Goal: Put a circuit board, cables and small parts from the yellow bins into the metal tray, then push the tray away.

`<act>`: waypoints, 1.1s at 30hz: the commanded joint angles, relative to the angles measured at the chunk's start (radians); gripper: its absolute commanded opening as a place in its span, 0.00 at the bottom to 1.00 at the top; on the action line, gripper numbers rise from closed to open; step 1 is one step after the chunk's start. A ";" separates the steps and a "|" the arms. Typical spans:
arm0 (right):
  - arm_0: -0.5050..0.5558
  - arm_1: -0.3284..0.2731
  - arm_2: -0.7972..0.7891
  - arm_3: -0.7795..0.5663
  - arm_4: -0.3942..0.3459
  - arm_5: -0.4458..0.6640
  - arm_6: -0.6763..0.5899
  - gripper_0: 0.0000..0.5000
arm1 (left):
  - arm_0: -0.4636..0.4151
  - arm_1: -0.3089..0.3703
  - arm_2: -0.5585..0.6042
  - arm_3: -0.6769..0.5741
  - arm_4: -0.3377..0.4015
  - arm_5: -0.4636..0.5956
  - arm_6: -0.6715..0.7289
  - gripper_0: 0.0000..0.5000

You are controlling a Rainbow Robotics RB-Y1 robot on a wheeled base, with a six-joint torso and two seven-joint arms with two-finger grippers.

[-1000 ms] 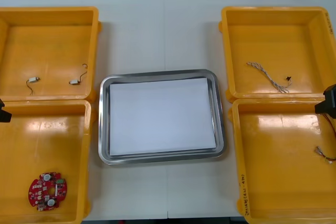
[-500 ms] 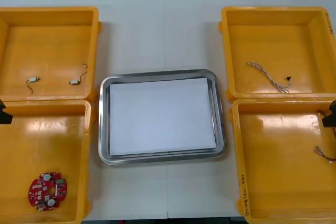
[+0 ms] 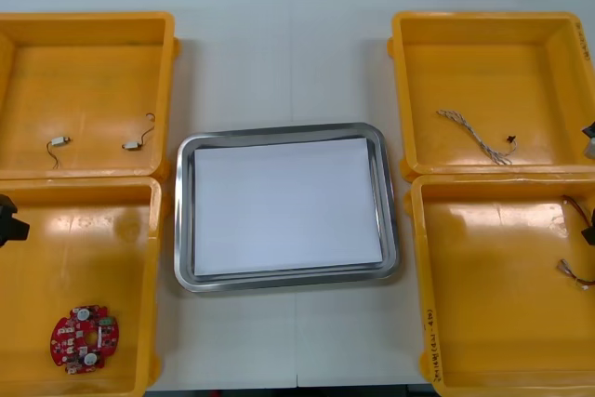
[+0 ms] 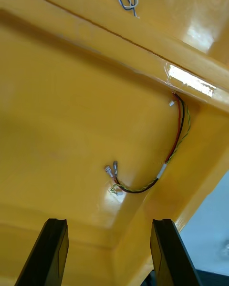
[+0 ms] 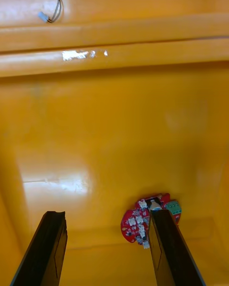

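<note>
Light worktop (image 3: pixel 279 53) seen from above; a metal tray (image 3: pixel 184 220), white inside, sits at its middle between four yellow bins (image 3: pixel 398 90). The left gripper (image 5: pixel 107 214) hovers over the left near bin (image 3: pixel 102 248), jaws open with nothing between them; a round red circuit board (image 3: pixel 84 338) lies on that bin's floor. The right gripper (image 4: pixel 109 221) hovers over the right near bin (image 3: pixel 483 295), jaws open above a red and yellow cable (image 4: pixel 177 138). Two small connectors with short wires (image 3: pixel 133 145) rest in the left far bin (image 3: pixel 93 62); a twisted blue and white cable (image 3: pixel 474 135) lies in the right far bin (image 3: pixel 483 53).
</note>
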 commanded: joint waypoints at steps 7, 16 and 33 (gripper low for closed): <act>0.119 -0.042 -0.005 0.080 0.002 -0.211 0.132 1.00 | 0.098 -0.081 -0.040 -0.105 -0.100 0.006 0.172 1.00; 0.124 -0.042 -0.005 0.196 -0.044 -0.294 0.241 1.00 | 0.112 -0.182 -0.072 -0.110 -0.241 0.006 0.188 1.00; 0.177 -0.042 0.004 0.278 -0.056 -0.355 0.293 1.00 | 0.164 -0.230 -0.221 -0.111 -0.366 0.006 0.224 1.00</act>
